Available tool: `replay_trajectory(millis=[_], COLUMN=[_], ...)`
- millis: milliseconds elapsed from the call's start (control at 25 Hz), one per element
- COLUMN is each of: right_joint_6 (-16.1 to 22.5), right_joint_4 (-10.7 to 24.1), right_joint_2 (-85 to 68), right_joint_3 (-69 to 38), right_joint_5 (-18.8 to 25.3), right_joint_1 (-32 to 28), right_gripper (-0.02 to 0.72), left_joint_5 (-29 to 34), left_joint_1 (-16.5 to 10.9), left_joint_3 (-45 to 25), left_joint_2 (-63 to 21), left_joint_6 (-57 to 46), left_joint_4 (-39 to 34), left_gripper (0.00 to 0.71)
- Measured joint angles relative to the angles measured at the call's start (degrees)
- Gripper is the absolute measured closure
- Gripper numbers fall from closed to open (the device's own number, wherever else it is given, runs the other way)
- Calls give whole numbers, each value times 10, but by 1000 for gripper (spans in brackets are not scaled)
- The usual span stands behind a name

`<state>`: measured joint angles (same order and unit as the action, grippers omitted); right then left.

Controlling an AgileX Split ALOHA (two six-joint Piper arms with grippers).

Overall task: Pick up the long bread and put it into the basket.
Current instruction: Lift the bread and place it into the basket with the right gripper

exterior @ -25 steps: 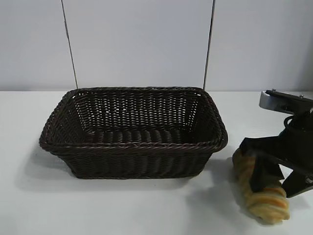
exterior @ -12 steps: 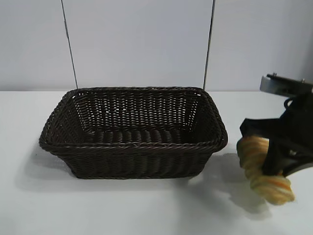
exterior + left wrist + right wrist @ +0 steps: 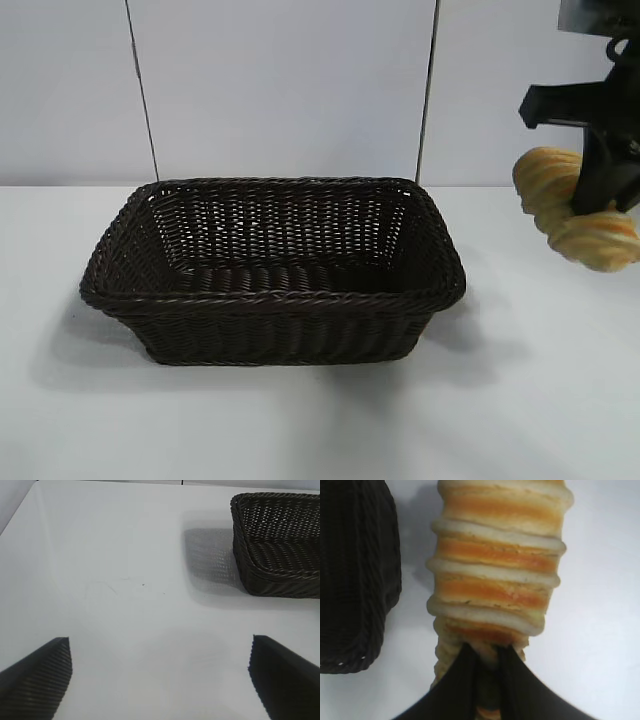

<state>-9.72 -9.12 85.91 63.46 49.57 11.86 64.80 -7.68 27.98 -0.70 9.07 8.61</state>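
My right gripper (image 3: 592, 195) is shut on the long bread (image 3: 575, 208), a golden-tan ridged loaf with orange stripes, and holds it well above the table, to the right of the basket (image 3: 272, 296). In the right wrist view the black fingers (image 3: 465, 680) pinch one end of the bread (image 3: 497, 565), with the basket's dark woven wall (image 3: 355, 580) beside it. The basket is a large dark brown wicker one and holds nothing. My left gripper (image 3: 160, 672) is open and empty over bare table, away from the basket (image 3: 277, 545); it does not show in the exterior view.
The white table (image 3: 300, 420) runs all round the basket. A white wall with two thin dark vertical cables (image 3: 140, 90) stands behind it.
My right gripper has lifted the long bread off the table, from low at the front right to high beside the basket. The basket has not moved.
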Motion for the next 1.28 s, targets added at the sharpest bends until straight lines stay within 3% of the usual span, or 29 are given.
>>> replay_trajectory(millis=[80,320,440,640,1040,1280], right_joint_6=[-65,-328,-404,-431,-426,-416], right_joint_4=[-35,-93,-129,-130,-41,-31], right_joint_2=[0,1,13,78,238,318], right_joint_3=[0,0,12,76,240,265], right_joint_5=[-15,-65,-76,-72,-27,-33], right_joint_1=[0,0,3,54,176,193], right_gripper=[619,619,619,621,638,638], left_joint_5=[0,0,0,0,0,0], left_joint_1=[0,0,0,0,0,0], left_joint_3=[0,0,0,0,0,0], left_joint_2=[0,0,0,0,0,0], left_joint_6=[0,0,0,0,0,0], left_joint_4=[0,0,0,0,0,0], left_gripper=[15,15,15,15,15,15])
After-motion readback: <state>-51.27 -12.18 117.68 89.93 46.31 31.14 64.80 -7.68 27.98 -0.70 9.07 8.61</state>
